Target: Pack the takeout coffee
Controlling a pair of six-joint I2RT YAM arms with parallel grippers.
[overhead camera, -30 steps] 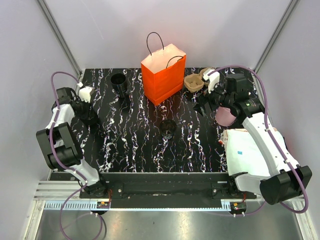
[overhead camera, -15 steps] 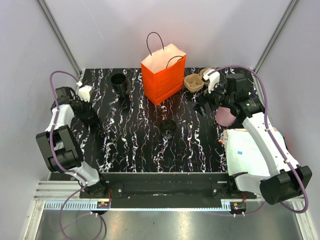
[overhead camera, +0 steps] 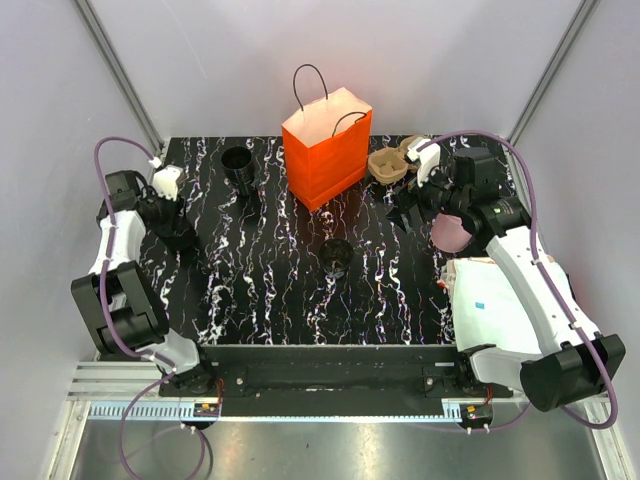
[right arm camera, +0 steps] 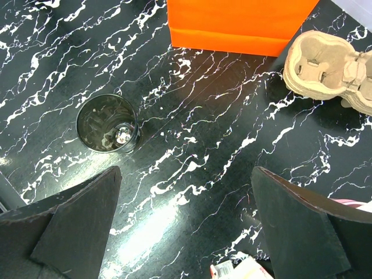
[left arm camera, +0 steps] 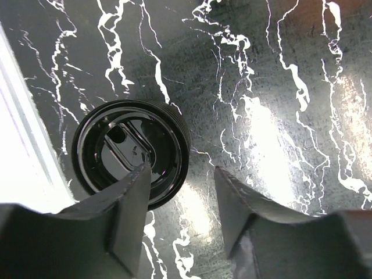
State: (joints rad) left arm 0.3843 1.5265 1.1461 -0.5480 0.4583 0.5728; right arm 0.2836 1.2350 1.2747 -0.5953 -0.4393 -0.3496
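The takeout coffee cup (overhead camera: pixel 337 256), small and black, stands without a lid mid-table; in the right wrist view this cup (right arm camera: pixel 108 123) has a shiny inside. A stack of round black lids stands on the marble by the table's left edge. My left gripper (left arm camera: pixel 181 171) hovers over it, open, its left finger (left arm camera: pixel 131 215) overlapping the top lid's rim and nothing in the gap. The orange paper bag (overhead camera: pixel 325 150) stands open at the back. My right gripper (right arm camera: pixel 186 171) is wide open and empty above bare table, right of the cup. From above, the left gripper (overhead camera: pixel 183 243) hides the lids.
A second, taller black cup (overhead camera: pixel 238 170) stands back left. The brown pulp tray (overhead camera: pixel 390 163) lies right of the bag, and a pink cup (overhead camera: pixel 450 232) sits under the right arm. A white packet (overhead camera: pixel 490 300) lies at the right edge. White walls close in both sides.
The left arm has swung slightly toward the back-left corner, its cable rising. The right arm, cups and bag have not moved.
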